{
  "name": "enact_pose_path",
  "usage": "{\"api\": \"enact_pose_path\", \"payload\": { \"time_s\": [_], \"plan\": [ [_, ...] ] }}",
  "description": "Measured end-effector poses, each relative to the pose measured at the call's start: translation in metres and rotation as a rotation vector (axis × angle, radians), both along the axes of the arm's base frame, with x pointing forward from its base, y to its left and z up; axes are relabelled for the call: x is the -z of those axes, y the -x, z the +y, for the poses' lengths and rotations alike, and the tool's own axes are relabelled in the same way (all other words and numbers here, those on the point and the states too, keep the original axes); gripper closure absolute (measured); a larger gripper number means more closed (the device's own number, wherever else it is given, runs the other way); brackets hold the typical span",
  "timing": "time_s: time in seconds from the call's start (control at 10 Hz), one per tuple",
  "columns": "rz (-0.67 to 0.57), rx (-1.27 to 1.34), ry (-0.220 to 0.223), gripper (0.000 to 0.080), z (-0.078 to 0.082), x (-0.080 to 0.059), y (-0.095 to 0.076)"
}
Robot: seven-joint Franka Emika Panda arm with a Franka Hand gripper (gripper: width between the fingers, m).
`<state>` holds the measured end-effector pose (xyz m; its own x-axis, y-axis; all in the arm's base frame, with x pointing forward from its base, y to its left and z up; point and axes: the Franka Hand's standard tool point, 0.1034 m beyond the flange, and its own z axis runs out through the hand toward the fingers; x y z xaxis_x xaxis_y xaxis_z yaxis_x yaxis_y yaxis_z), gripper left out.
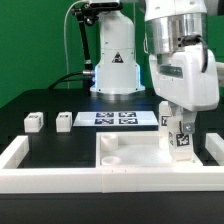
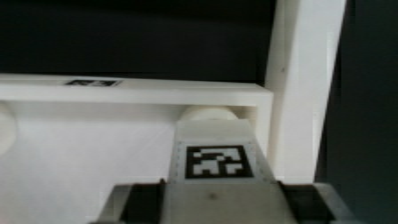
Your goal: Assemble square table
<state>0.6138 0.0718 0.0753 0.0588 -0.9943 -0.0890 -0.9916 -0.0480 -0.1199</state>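
The square tabletop slab (image 1: 130, 152) lies flat at the front of the black table, against the white rail. My gripper (image 1: 180, 128) is shut on a white tagged leg (image 1: 182, 140) and holds it upright just over the slab's corner on the exterior view's right. In the wrist view the leg (image 2: 217, 150) runs out from between my gripper (image 2: 217, 205) and its dark pads (image 2: 157, 200). Its far end sits at a rounded recess of the slab (image 2: 125, 120). Two more legs (image 1: 35, 121) (image 1: 64, 120) lie on the exterior view's left. Another leg (image 1: 163, 112) stands behind my gripper.
The marker board (image 1: 118, 118) lies behind the slab. The white rail (image 1: 60, 182) borders the black surface at the front and sides; it also shows in the wrist view (image 2: 311, 60). The robot base (image 1: 115, 60) stands at the back.
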Motion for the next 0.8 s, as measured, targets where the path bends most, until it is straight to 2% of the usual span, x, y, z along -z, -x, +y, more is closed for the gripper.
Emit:
{"api": "enact_pose_path", "payload": {
  "time_s": [0.2,0.5,0.6,0.7,0.8],
  "plan": [
    [0.019,0.194,-0.026,0.0508,0.0030,0.0002,0.0001],
    [0.016,0.157,-0.022,0.0492,0.0044,0.0003,0.0004],
    [0.012,0.114,-0.017,0.0278,0.0054,0.0004,0.0005],
    [0.009,0.085,-0.014,0.0189,0.0071,0.0003,0.0006],
    [-0.003,-0.040,0.000,0.0158,0.0089,0.0000,0.0004]
  ]
}}
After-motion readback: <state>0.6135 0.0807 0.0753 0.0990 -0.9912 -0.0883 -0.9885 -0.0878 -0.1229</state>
